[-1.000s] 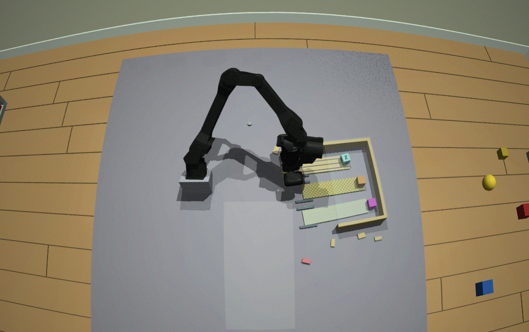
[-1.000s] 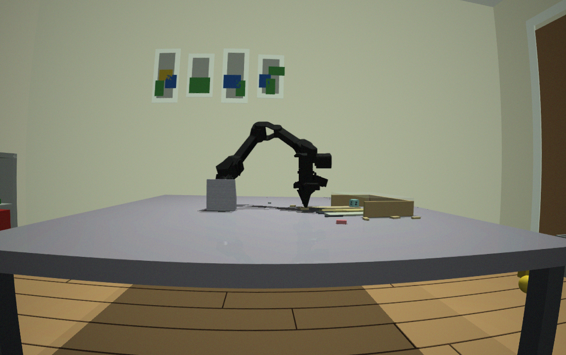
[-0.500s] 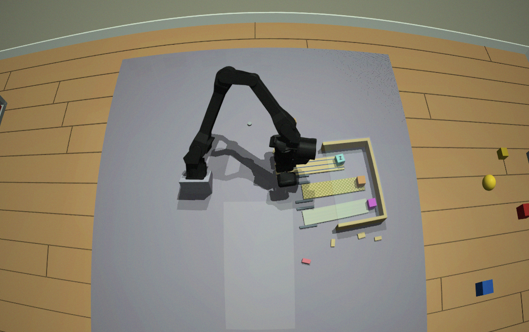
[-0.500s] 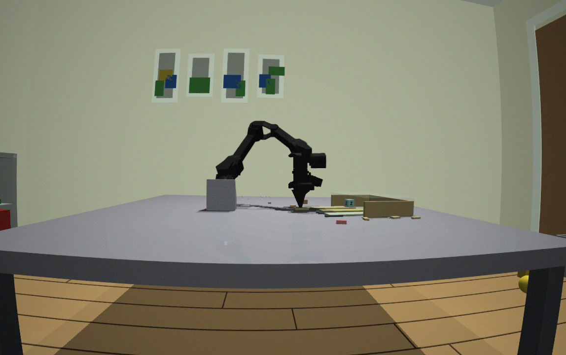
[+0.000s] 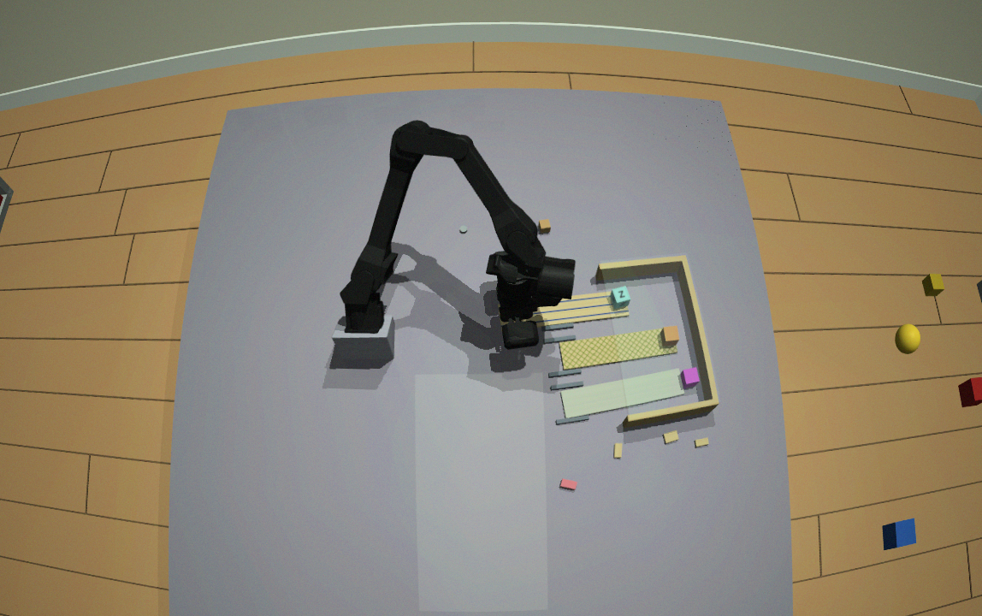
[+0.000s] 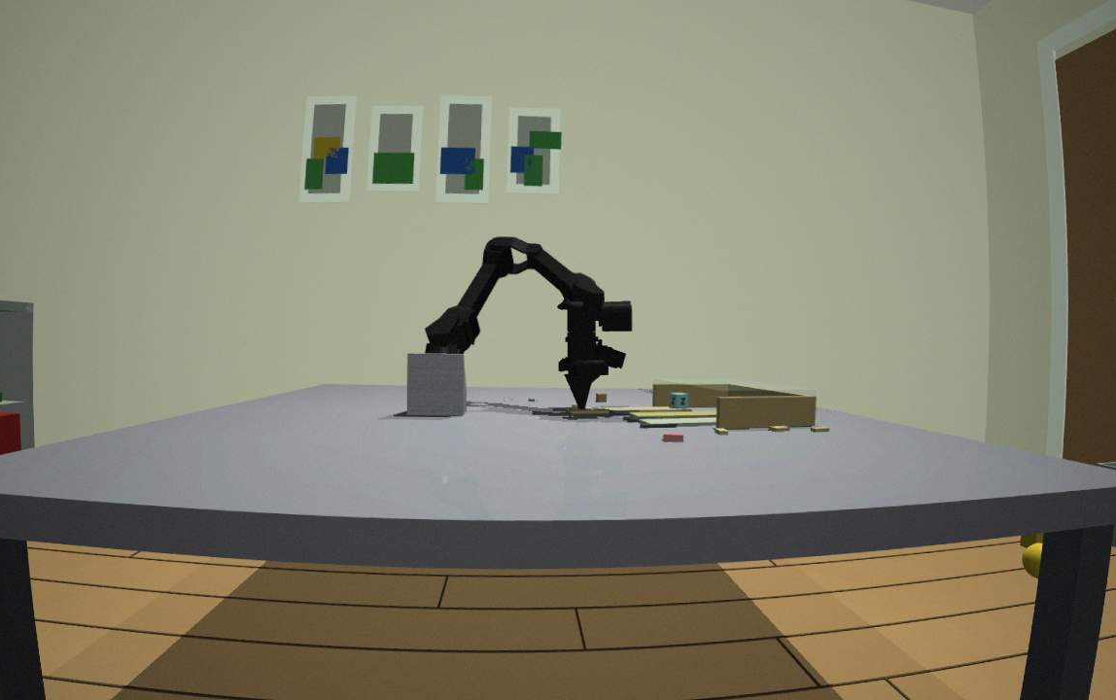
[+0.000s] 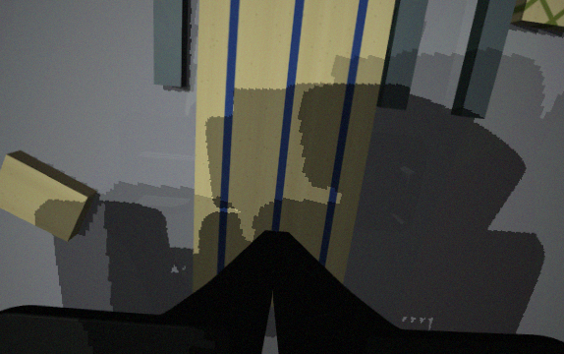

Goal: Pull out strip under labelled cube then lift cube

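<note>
Top view: looked straight down from high above, took in most of the table, arm and surrounding floor. Exterior view: sat low, near table-edge height, well back, faced the far wall with the arm side-on. Wrist view: mounted just behind the gripper, faced down, very close to the striped strip. Shared by all three: striped strip.
</note>
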Tool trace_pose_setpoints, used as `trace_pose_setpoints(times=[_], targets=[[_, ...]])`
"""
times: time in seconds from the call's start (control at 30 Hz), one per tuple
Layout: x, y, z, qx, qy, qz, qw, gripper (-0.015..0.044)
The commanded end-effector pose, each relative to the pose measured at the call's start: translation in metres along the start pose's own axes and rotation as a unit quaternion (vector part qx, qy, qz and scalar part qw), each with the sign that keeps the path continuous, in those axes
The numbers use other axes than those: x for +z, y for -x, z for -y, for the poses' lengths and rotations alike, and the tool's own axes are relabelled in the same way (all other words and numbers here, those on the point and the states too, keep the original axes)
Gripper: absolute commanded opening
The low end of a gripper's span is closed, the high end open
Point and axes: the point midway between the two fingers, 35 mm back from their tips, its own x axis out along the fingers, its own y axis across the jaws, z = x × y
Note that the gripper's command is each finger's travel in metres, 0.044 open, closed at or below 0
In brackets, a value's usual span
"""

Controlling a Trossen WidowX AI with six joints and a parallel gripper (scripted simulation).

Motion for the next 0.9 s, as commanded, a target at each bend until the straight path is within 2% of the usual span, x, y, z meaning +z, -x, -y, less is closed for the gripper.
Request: trace_pose_setpoints(times=[0.0, 0.87], targets=[[-0.013, -0.005, 0.0, 0.001, -0.003, -0.011, 1.0, 0.0], [-0.052, -0.004, 0.0, 0.001, -0.004, -0.012, 1.0, 0.0]])
